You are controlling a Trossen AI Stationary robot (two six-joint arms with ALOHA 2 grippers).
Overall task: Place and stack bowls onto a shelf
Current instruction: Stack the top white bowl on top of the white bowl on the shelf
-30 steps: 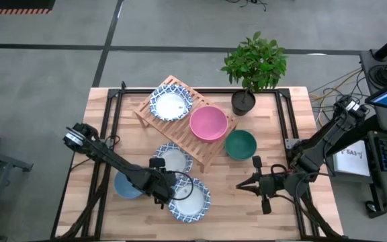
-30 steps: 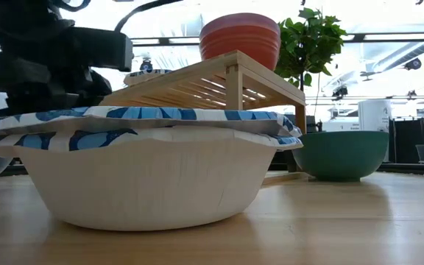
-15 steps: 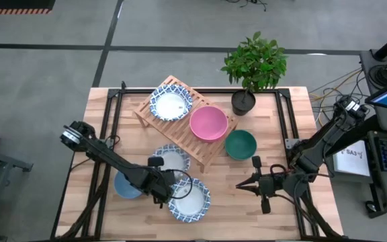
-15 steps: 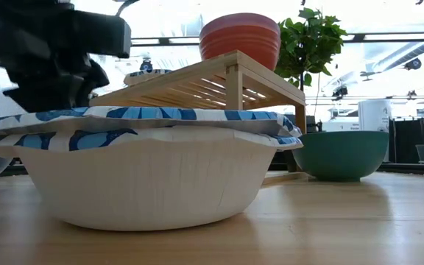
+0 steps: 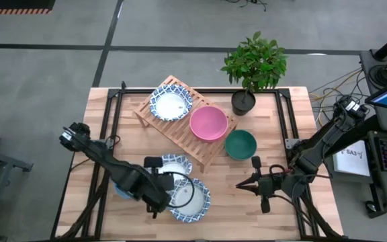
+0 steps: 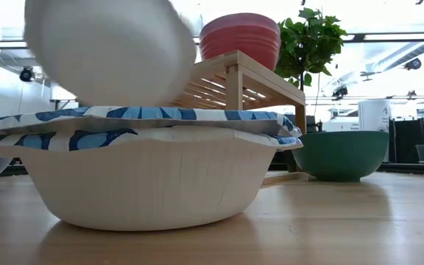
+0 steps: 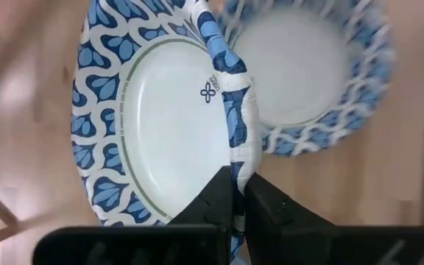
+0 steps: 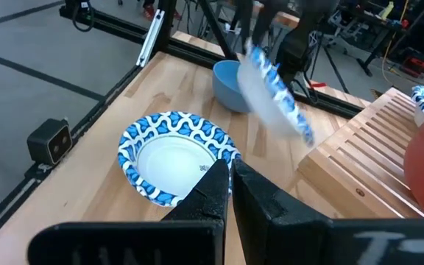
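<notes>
- Left end effector (image 7: 235, 193) — fingers pinched closed on the rim of a white bowl with a blue patterned rim (image 7: 160, 125), held clear of the counter (image 5: 294, 134) and tilted up on edge in the right wrist view. The rim crumples at the pinch, so I judge the bowl to be light, paper-like and easily bent; a grip on the rim looks workable but deforms it.
- Below it, a second patterned bowl (image 5: 191, 199) sits upright at the near middle of the counter, mouth up; the blue bowl (image 8: 230, 85) rests just to its left.
- The shelf (image 5: 180, 131) runs diagonally across the counter, long axis from far-left to near-right. It carries another patterned bowl (image 5: 170, 105) and the pink bowl (image 5: 208, 123), both mouth up.
- The green bowl (image 5: 240, 144) stands on the counter just beside the shelf's right end.
- Right end effector (image 5: 244, 184) — waiting well above the counter at the near right, fingers closed on nothing.
</notes>
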